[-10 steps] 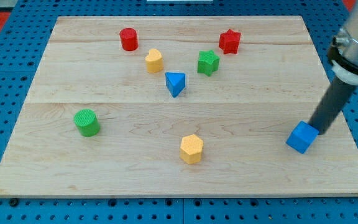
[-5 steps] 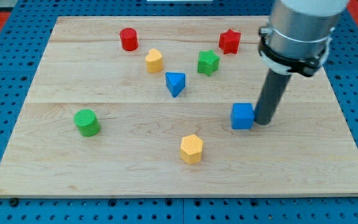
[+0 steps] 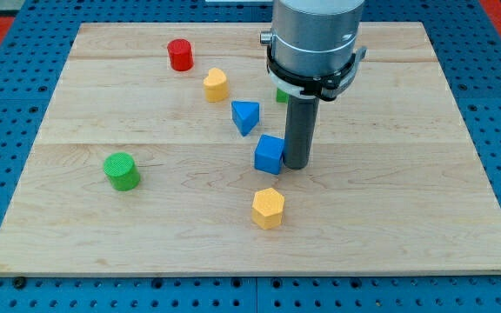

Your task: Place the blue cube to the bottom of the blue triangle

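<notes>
My tip (image 3: pixel 296 165) is down on the board (image 3: pixel 424 200), near its middle, touching the right side of the blue cube (image 3: pixel 269 155). No jaws here: just a plain dark rod, clamped on nothing, pressed flat against the cube's face. Blue cube sits just below and slightly right of the blue triangle (image 3: pixel 245 116), close but with a thin strip of wood between them. Yellow hexagon block (image 3: pixel 268 208) lies below the cube, toward the board's bottom edge, apart from it. Green cylinder (image 3: pixel 122 170) sits well off toward the left edge. Red cylinder (image 3: pixel 180 55) is near the top edge, left of centre; a second yellow block (image 3: pixel 216 84), shape unclear, lies between it and the triangle. A sliver of green block (image 3: pixel 280 95) shows beside the arm's grey body (image 3: pixel 313 39), mostly hidden by it, shape not readable. Board rests on a blue pegboard bench (image 3: pixel 7 130).
</notes>
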Robot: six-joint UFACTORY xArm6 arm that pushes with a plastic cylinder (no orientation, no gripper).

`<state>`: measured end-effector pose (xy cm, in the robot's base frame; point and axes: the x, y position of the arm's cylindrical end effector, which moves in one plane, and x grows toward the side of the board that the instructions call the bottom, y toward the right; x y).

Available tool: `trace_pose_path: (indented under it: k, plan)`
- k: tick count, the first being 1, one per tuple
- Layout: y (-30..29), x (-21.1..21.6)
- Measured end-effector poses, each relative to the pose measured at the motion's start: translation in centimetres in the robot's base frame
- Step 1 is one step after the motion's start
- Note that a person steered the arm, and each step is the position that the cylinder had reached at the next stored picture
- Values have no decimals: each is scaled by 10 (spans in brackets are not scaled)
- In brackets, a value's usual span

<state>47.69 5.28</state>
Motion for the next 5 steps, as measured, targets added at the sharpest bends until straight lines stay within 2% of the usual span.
trace_pose_path:
  k: [5]
  plan:
    - [-21,-15]
